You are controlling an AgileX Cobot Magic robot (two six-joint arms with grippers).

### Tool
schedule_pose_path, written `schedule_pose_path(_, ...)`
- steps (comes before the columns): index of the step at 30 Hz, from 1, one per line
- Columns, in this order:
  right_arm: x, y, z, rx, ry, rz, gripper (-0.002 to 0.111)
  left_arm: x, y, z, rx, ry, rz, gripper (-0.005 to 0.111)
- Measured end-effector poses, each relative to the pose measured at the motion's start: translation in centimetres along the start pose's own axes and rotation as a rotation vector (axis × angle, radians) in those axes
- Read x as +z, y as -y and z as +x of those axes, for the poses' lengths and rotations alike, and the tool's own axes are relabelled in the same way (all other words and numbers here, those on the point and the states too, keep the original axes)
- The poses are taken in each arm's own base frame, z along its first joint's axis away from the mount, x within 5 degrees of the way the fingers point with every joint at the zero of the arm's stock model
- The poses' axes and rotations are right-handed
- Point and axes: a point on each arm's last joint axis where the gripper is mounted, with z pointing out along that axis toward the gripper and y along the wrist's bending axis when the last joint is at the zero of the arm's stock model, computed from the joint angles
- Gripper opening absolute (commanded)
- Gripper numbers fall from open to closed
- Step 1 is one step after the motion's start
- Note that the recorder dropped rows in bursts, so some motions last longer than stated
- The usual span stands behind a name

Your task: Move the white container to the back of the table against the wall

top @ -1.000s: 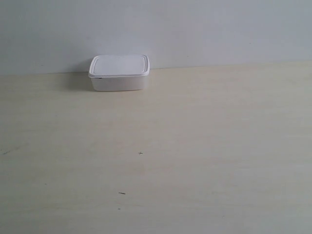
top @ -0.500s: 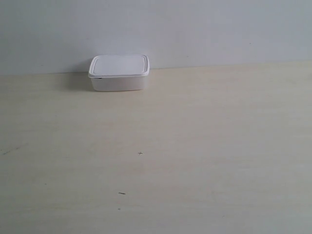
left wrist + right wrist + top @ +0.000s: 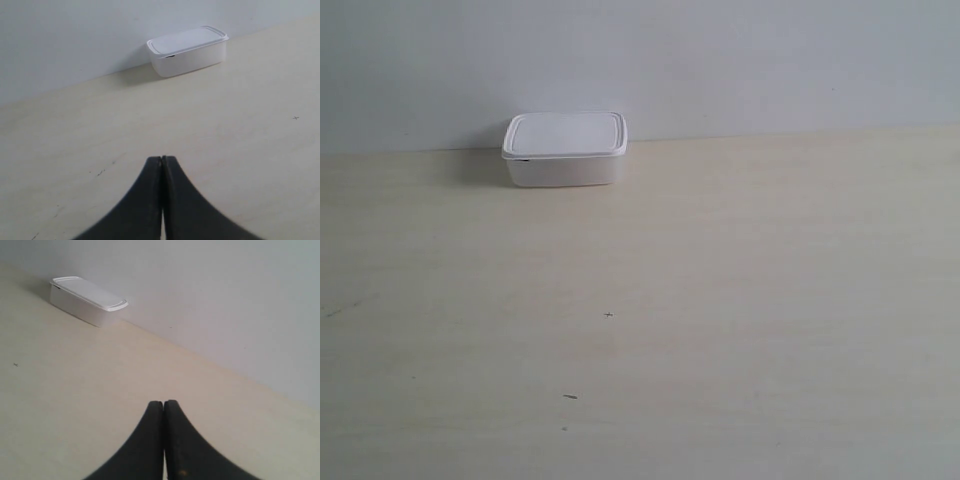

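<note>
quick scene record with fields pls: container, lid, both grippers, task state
container: white container at the back of the table, by the wall; contact unclear
lid: lid on, flat
left arm: left gripper shut, empty, apart from the container
right arm: right gripper shut, empty, apart from the container
task state: looks done

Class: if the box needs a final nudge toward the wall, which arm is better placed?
Probably left: the box shows its long side to that wrist camera; both jaws shut, apart from it.
</note>
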Motion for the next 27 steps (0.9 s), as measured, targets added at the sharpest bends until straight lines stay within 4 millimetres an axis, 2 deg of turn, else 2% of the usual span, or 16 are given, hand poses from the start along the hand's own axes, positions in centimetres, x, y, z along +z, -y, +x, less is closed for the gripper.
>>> schedule_pose_path(19,-0.01,0.16,0.3,0.005,-0.033,0.017,0.0,0.0,0.0,0.0,0.0,0.0,0.0,0.0)
schedule_pose_path(27,-0.06,0.66,0.76,0.273,-0.072,0.083,0.0,0.0,0.0,0.0,0.0,0.0,0.0,0.0)
